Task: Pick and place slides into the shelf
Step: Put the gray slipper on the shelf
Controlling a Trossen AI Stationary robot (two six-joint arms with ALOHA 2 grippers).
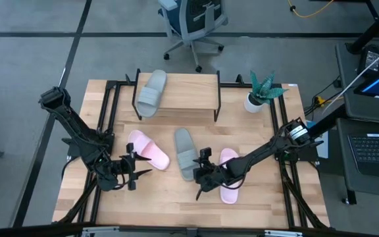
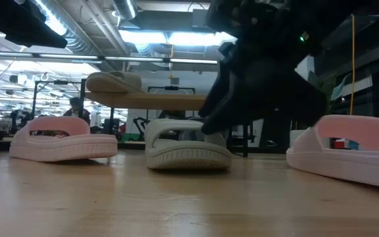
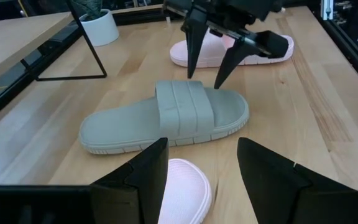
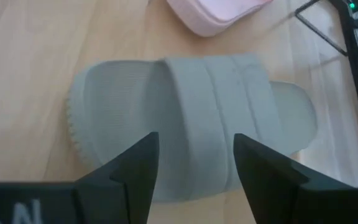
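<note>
A pale grey-green slide lies flat on its sole at mid-table, with a pink slide to its left and another pink slide to its right. A second grey-green slide rests on the plank top of the shelf at the far edge. My right gripper is open just above the mid-table grey-green slide's strap, fingers pointing down. My left gripper is part open and well above the table, with the left pink slide's end showing between its fingers.
A potted plant in a white pot stands right of the shelf. Black frame rails run along the table's left and right sides. Bare wood lies along the near edge. An office chair stands beyond the table.
</note>
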